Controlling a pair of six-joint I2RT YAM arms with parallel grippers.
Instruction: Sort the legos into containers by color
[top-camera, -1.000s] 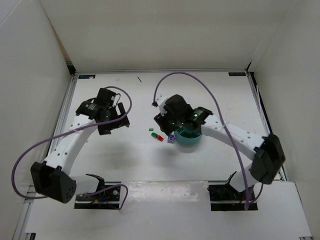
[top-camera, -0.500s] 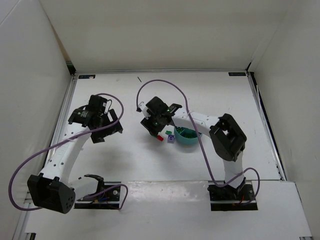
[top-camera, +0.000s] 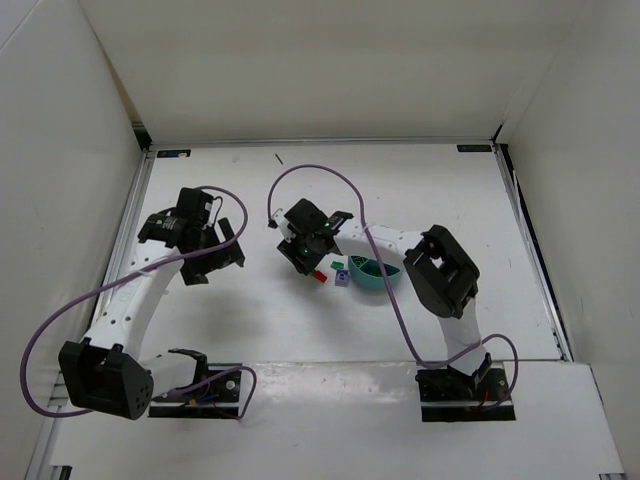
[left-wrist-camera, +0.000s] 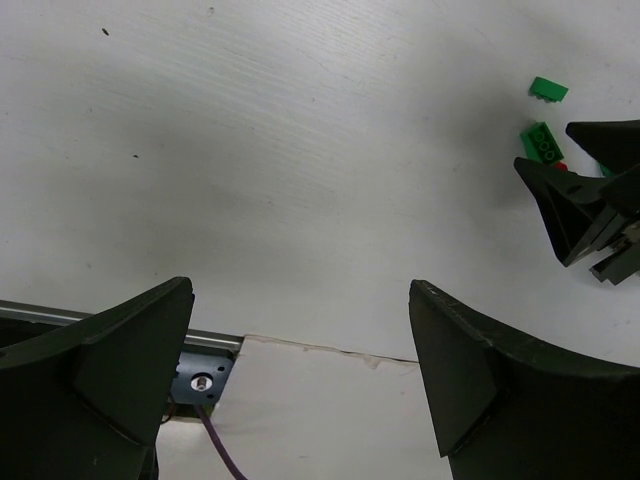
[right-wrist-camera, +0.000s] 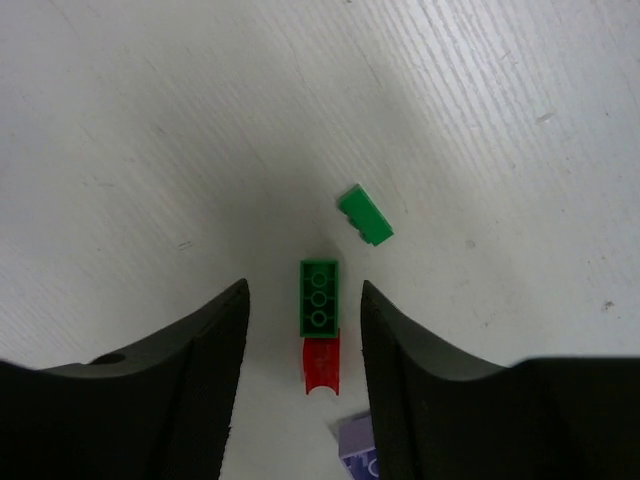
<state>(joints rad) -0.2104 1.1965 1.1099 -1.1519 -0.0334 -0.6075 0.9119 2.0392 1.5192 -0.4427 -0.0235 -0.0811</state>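
The green lego is straddled, untouched, by the half-parted right hand. Well apart from it, the left hand is held wide.

No words or numbers could be read anywhere. A small dark left sticker and a small dark right sticker sat at the far corners of the flat white table. Their print was too tiny to make out.
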